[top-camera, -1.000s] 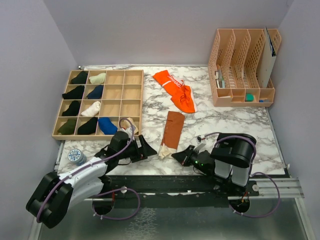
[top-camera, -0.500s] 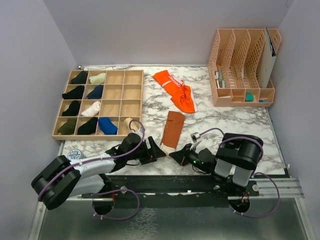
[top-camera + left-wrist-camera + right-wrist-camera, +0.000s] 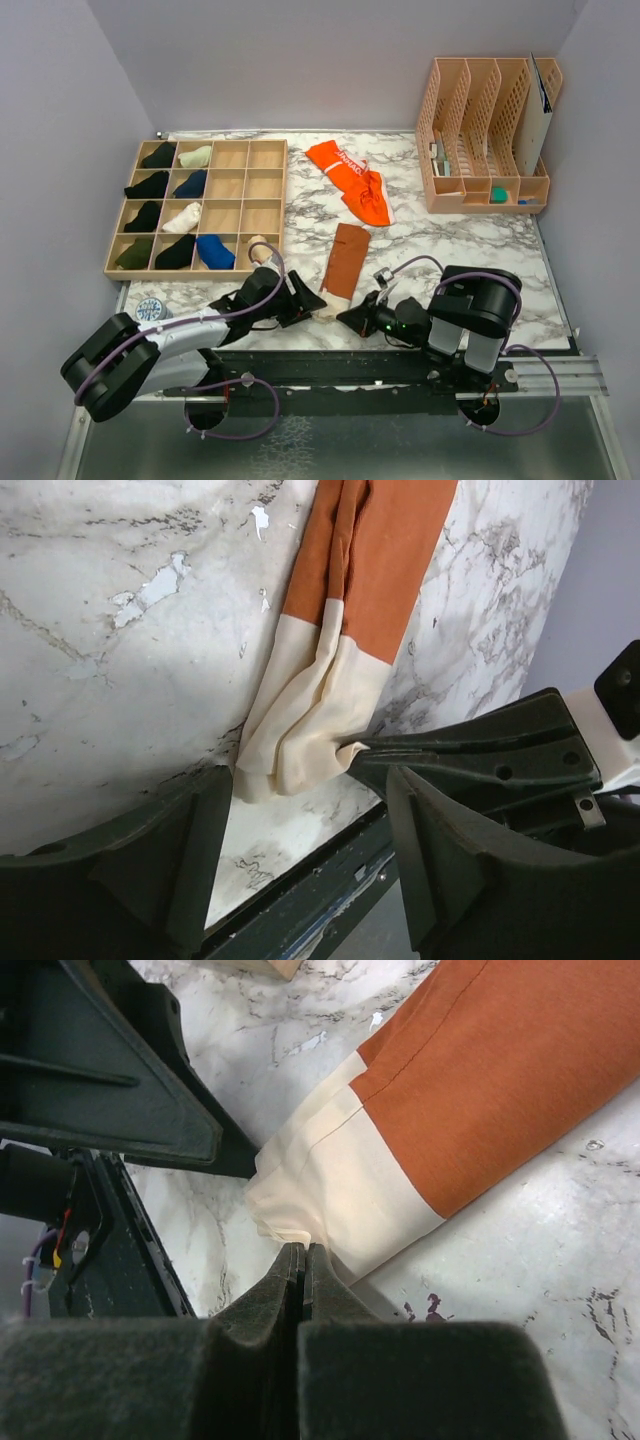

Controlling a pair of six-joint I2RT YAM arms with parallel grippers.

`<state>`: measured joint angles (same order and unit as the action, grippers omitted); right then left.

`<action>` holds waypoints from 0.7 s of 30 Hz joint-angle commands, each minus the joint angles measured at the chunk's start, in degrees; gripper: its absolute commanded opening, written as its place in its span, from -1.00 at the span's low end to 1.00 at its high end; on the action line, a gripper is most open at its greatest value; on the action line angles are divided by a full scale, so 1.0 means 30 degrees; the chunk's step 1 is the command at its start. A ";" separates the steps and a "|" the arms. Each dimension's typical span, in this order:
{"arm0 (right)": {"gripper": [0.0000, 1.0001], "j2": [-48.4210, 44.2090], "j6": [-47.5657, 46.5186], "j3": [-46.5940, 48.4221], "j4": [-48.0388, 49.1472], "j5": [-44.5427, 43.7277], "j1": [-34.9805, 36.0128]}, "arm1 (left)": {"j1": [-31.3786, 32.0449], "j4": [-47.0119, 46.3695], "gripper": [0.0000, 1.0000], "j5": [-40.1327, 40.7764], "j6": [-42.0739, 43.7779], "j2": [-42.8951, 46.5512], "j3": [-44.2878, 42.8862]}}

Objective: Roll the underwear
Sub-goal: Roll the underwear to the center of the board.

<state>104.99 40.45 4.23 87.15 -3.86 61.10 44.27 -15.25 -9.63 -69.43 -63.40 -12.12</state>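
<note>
Two briefs lie on the marble surface (image 3: pixel 470 245) in the overhead view. The orange brief (image 3: pixel 352 182) is toward the far side, well clear of both arms. The rust-brown brief (image 3: pixel 346 260) is folded into a narrow strip running away from the bases, with its near end between the two tools. The left tool (image 3: pixel 305 300) sits just left of that end and the right tool (image 3: pixel 352 315) just right of it, both low over the surface.

Left wrist view: the left tool (image 3: pixel 308 780) is spread wide, one finger on either side of the cream band (image 3: pixel 305 710) that ends the strip. Neither finger grips the cloth. The band is bunched and slightly lifted at its corner, where the tip of the right tool (image 3: pixel 375 752) touches it.

Right wrist view: the right tool (image 3: pixel 302 1260) has its fingers pressed together with no visible gap, the tip against the edge of the cream band (image 3: pixel 340 1180). Whether a fold is caught between the fingers cannot be told.

Assessment: the step in hand appears to be starting the roll at the cream end.
- Both tools should take the band at matching points across its width, so the first turn is square to the strip.
- The first turn should be tight and low to the surface.
- The wrinkled corner should be flattened first, or the roll is likely to run skewed.
- A one-sided pull would probably drag the whole strip sideways.
</note>
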 commanded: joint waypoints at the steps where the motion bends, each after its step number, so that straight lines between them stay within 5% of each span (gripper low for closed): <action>1: -0.99 0.0132 -0.1126 -0.0058 0.1286 0.0914 -0.0035 | 0.0008 0.1650 0.35 0.0964 0.0060 -0.1444 0.0061; 15: -0.99 -0.2664 -0.4009 0.0979 -0.3713 0.1586 -0.0035 | 0.0038 0.3345 -0.25 0.0667 0.2769 -0.3005 -0.1218; 21: -0.91 -0.3874 -0.7702 0.1945 -0.7209 0.2816 -0.0050 | 0.0016 0.1522 -0.75 0.0083 0.2798 -0.4037 -0.1260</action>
<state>94.96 27.38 8.75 73.52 0.67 61.10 44.27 -13.32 -9.78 -63.55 -72.31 -16.88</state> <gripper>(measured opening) 0.017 0.224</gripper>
